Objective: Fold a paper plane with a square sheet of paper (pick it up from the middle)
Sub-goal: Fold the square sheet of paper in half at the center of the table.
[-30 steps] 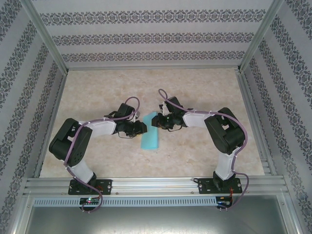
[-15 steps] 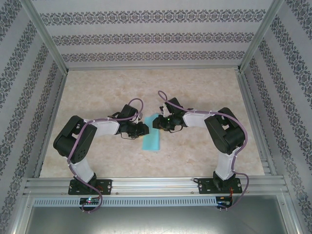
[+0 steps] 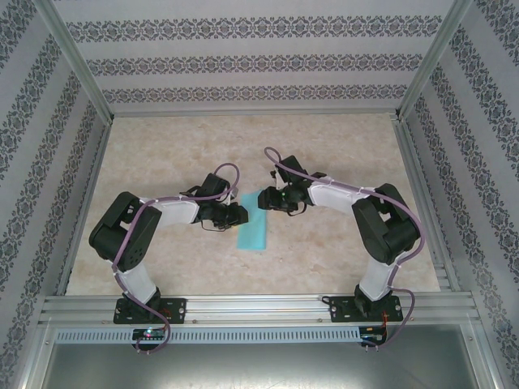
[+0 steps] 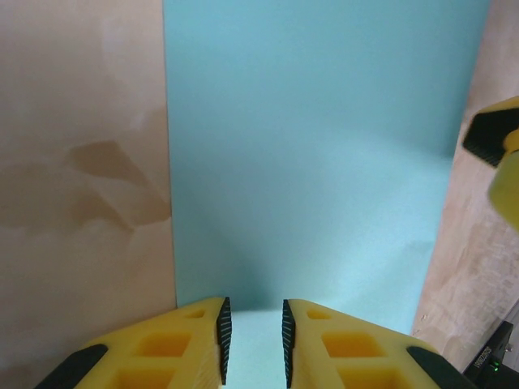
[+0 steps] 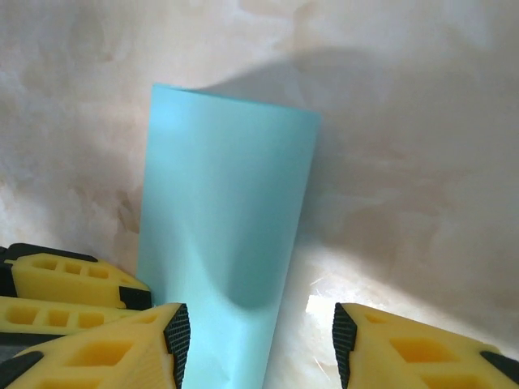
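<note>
A robotics lab test cell rather than a home: a marble-patterned tabletop (image 3: 324, 138) is boxed in by panels of striped floral wallpaper (image 3: 251, 65) and bare aluminium framing (image 3: 79, 65). A left arm (image 3: 138, 231) and a right arm (image 3: 385, 227), trailing purple cables (image 3: 280, 168), are bolted to the near rail (image 3: 259, 305).

No text, label, brand, number or sign is legible in any view. The dark module (image 4: 493, 366) at the lower right corner of the left wrist view carries faint pale marks beside a green light; these are too small to read. The wall bands (image 3: 243, 63) in the top external view carry a repeating ornamental pattern, not lettering.
</note>
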